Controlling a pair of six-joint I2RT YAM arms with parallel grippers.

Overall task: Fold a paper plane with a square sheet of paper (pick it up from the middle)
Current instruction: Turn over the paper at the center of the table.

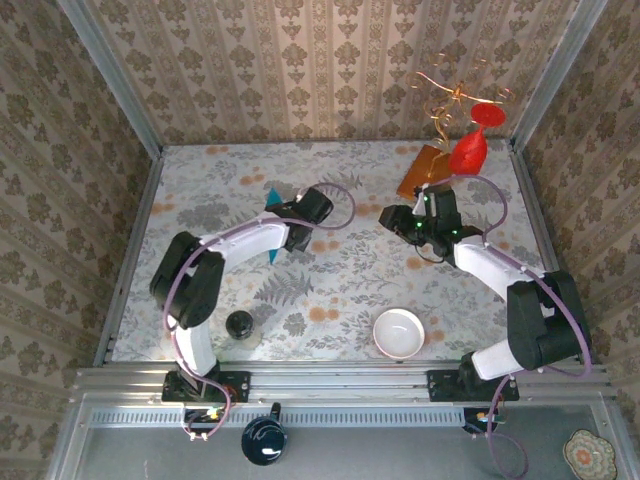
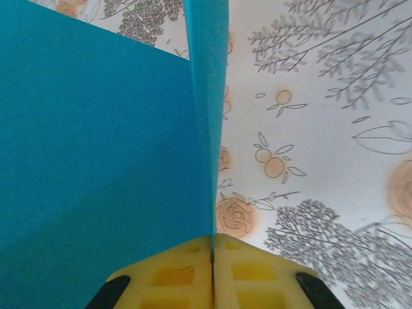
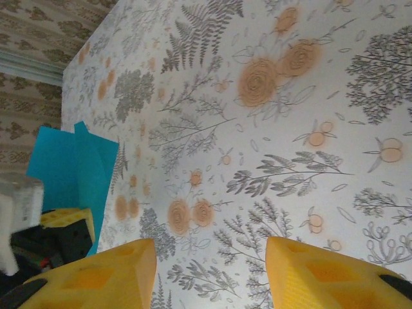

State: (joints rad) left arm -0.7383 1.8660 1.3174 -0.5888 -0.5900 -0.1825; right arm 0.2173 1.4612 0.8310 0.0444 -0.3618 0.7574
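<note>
the left pincer (image 2: 212, 248) is clamped together on an upright fold of the square sheet of paper (image 2: 96, 161), left of centre towards the far side of the floral bench (image 1: 340, 290). the right pincer (image 3: 211, 257) hangs well apart from it, its fingers spread over the bench.

Bright, even light, soft shadows, near fingers (image 3: 96, 277) slightly out of focus

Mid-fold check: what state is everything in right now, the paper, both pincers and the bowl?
square sheet of paper: creased, one flap standing up, pinched at the fold.
left pincer: shut on the paper's fold.
right pincer: open, nothing between its fingers.
white bowl: upright, empty.
</note>
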